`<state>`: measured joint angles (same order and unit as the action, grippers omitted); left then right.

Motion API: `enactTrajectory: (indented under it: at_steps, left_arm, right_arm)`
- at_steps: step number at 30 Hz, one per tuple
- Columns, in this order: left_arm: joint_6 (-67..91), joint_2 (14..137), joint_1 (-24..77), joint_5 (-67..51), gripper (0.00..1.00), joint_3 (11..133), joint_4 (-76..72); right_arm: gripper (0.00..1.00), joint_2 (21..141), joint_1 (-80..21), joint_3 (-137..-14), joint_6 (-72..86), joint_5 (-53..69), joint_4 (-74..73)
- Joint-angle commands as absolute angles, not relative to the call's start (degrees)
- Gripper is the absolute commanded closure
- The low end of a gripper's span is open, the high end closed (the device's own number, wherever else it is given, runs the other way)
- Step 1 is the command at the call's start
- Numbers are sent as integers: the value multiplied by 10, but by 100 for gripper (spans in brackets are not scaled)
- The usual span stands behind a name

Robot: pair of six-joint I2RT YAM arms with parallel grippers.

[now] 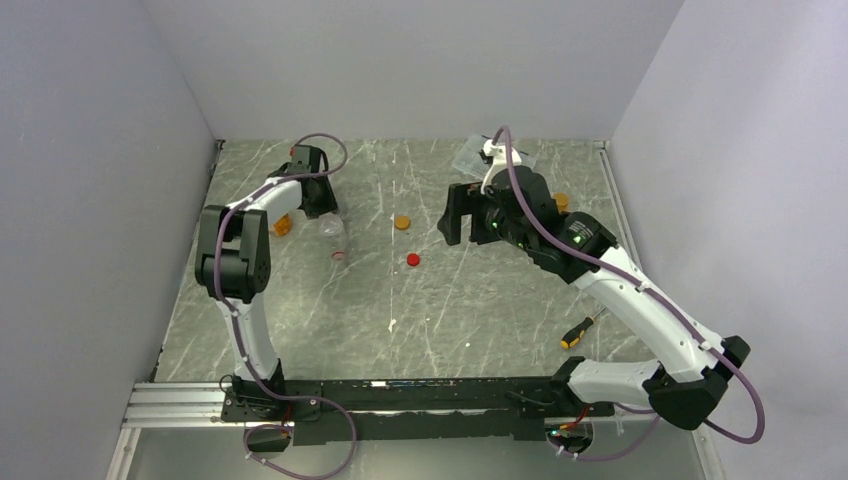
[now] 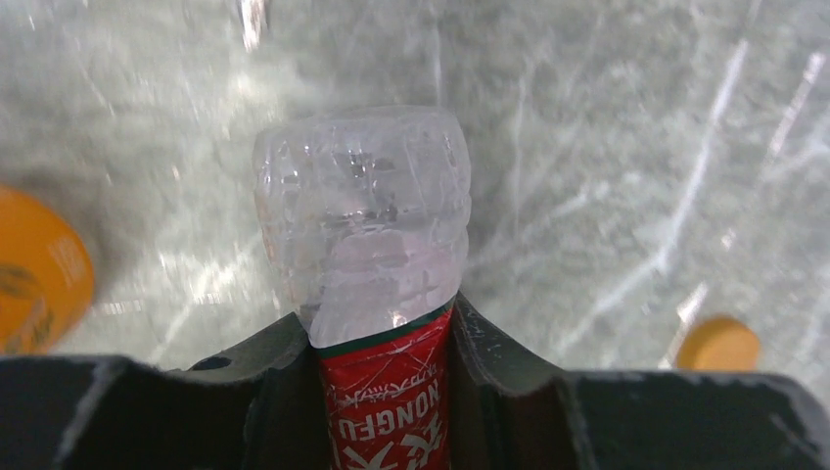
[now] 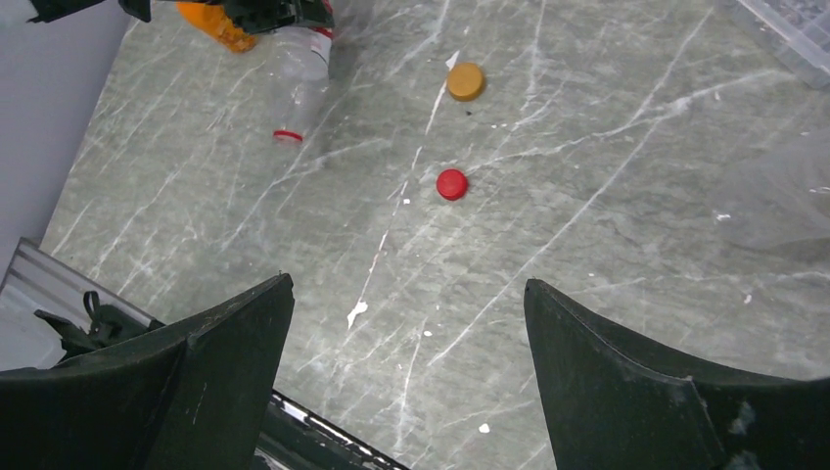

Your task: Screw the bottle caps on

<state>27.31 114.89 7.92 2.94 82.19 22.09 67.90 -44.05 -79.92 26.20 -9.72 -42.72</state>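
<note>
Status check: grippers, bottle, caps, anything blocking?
Left gripper jaws shut on clear bottle, uncapped. Right gripper jaws open, empty, above table. Red cap, orange cap loose on table; nothing in the way.

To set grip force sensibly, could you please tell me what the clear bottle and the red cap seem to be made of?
The clear bottle looks like thin transparent plastic: ribbed, glossy walls you can see through. The red cap seems opaque plastic, smooth and evenly coloured, though it is too small to be sure.
</note>
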Motion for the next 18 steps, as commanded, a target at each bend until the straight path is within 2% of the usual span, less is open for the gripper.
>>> enactTrajectory:
  at_steps: [1, 7, 11, 18]
  left_arm:
    - [335, 1036, 80, -33, 65, 784, 237]
    - [412, 897, 81, -77, 69, 708, 236]
    - [509, 815, 87, -116, 68, 638, 207]
    - [649, 716, 112, -112, 70, 571, 176]
  right_arm:
    - [11, 691, -468, -792, 266, -123, -368]
    - [11, 726, -509, -771, 260, -135, -302]
    - [11, 766, -551, -766, 254, -149, -251]
    - [11, 839, -627, -793, 238, -190, -214]
